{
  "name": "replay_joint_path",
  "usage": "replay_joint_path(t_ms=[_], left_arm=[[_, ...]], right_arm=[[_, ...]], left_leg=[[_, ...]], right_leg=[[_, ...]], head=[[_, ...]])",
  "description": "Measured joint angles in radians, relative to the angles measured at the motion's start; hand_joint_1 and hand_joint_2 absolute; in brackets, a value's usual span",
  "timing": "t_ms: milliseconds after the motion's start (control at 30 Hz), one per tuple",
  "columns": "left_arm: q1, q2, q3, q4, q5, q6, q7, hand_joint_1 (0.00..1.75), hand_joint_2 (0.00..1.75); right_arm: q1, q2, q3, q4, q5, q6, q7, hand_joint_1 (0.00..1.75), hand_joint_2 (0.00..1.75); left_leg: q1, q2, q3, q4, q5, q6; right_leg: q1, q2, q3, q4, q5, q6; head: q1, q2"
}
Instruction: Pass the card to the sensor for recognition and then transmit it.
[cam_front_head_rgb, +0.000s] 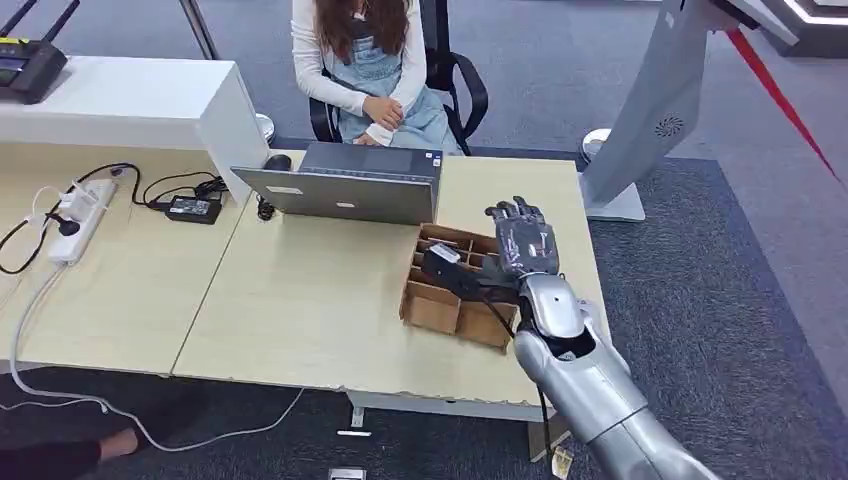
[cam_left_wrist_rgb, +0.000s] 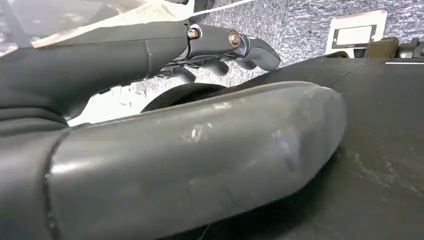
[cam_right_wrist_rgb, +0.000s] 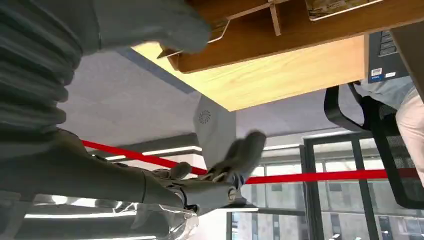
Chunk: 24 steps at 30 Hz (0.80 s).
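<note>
Head view – right hand: the right hand (cam_front_head_rgb: 522, 243) hovers over the far side of the cardboard divider box (cam_front_head_rgb: 432, 308) on the table (cam_front_head_rgb: 300, 300), fingers extended and apart, nothing visibly held.
Head view – card: not identifiable; it presumably lies in a compartment of the box, and the right arm's dark wrist camera is held above the dividers beside the hand.
Head view – surroundings: a laptop (cam_front_head_rgb: 340, 190) stands just behind the box; a person (cam_front_head_rgb: 365, 70) sits beyond it; a grey stand (cam_front_head_rgb: 650, 120), possibly the sensor, rises off the table's far right corner.
Left wrist view – left hand: the left hand (cam_left_wrist_rgb: 200, 150) is seen close, with its dark fingers (cam_left_wrist_rgb: 240, 47) extended; whether it holds anything cannot be told.
Right wrist view – right hand: fingers spread, empty, box overhead in this turned view.
Step in hand: judged as the reach for pickup.
Next move: keep the hand raised at the box's right side and curl the fingers before moving toward the sensor.
</note>
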Motion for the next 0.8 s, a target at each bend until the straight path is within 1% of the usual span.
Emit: replay_joint_path(t_ms=[33, 133, 333, 500, 600, 633, 667, 700, 733, 767, 800], left_arm=[[0.0, 0.0, 0.0, 0.0, -0.001, 0.0, 0.0, 0.0, 0.0], [0.0, 0.0, 0.0, 0.0, -0.005, 0.0, 0.0, 0.0, 0.0], [-0.001, 0.0, 0.0, 0.0, -0.013, 0.0, 0.002, 0.0, 0.0], [-0.001, 0.0, 0.0, 0.0, -0.013, 0.0, 0.003, 0.0, 0.0], [-0.001, 0.0, 0.0, 0.0, -0.013, 0.0, 0.003, 0.0, 0.0], [-0.001, 0.0, 0.0, 0.0, -0.013, 0.0, 0.003, 0.0, 0.0], [-0.001, 0.0, 0.0, 0.0, -0.013, 0.0, 0.003, 0.0, 0.0], [-0.001, 0.0, 0.0, 0.0, -0.013, 0.0, 0.003, 0.0, 0.0], [-0.001, 0.0, 0.0, 0.0, -0.013, 0.0, 0.003, 0.0, 0.0], [-0.001, 0.0, 0.0, 0.0, -0.013, 0.0, 0.003, 0.0, 0.0], [-0.001, 0.0, 0.0, 0.0, -0.013, 0.0, 0.003, 0.0, 0.0]], right_arm=[[0.0, 0.0, 0.0, 0.0, 0.0, 0.001, 0.0, 1.47, 1.75], [0.001, -0.001, 0.0, 0.0, 0.001, 0.003, 0.005, 1.5, 1.75], [0.002, -0.007, -0.005, 0.001, 0.013, 0.015, 0.016, 1.38, 1.75], [0.005, -0.008, -0.015, 0.004, 0.015, 0.023, 0.021, 1.34, 1.75], [0.006, -0.008, -0.016, 0.004, 0.015, 0.023, 0.021, 1.13, 1.75], [0.007, -0.008, -0.016, 0.004, 0.016, 0.023, 0.021, 1.01, 1.75], [0.007, -0.008, -0.016, 0.004, 0.016, 0.023, 0.021, 0.79, 1.75], [0.007, -0.008, -0.016, 0.004, 0.016, 0.023, 0.021, 0.51, 1.75], [0.007, -0.008, -0.016, 0.004, 0.017, 0.023, 0.021, 0.26, 1.75], [0.007, -0.008, -0.016, 0.004, 0.018, 0.023, 0.021, 0.26, 1.75], [0.007, -0.008, -0.016, 0.004, 0.018, 0.023, 0.021, 0.19, 1.75]], left_leg=[[0.0, 0.0, 0.0, 0.0, 0.0, 0.0], [0.0, 0.0, 0.0, 0.0, 0.0, 0.0], [0.0, 0.0, 0.0, 0.0, 0.0, 0.0], [0.0, 0.0, 0.0, 0.0, 0.0, 0.0], [0.0, 0.0, 0.0, 0.0, 0.0, 0.0], [0.0, 0.0, 0.0, 0.0, 0.0, 0.0], [0.0, 0.0, 0.0, 0.0, 0.0, 0.0], [0.0, 0.0, 0.0, 0.0, 0.0, 0.0], [0.0, 0.0, 0.0, 0.0, 0.0, 0.0], [0.0, 0.0, 0.0, 0.0, 0.0, 0.0], [0.0, 0.0, 0.0, 0.0, 0.0, 0.0]], right_leg=[[0.0, 0.0, 0.0, 0.0, 0.0, 0.0], [0.0, 0.0, 0.0, 0.0, 0.0, 0.0], [0.0, 0.0, 0.0, 0.0, 0.0, 0.0], [0.0, 0.0, 0.0, 0.0, 0.0, 0.0], [0.0, 0.0, 0.0, 0.0, 0.0, 0.0], [0.0, 0.0, 0.0, 0.0, 0.0, 0.0], [0.0, 0.0, 0.0, 0.0, 0.0, 0.0], [0.0, 0.0, 0.0, 0.0, 0.0, 0.0], [0.0, 0.0, 0.0, 0.0, 0.0, 0.0], [0.0, 0.0, 0.0, 0.0, 0.0, 0.0], [0.0, 0.0, 0.0, 0.0, 0.0, 0.0]], head=[[0.0, 0.0], [0.0, 0.0], [0.0, 0.0], [0.0, 0.0], [0.0, 0.0], [0.0, 0.0], [0.0, 0.0], [0.0, 0.0], [0.0, 0.0], [0.0, 0.0], [0.0, 0.0]])
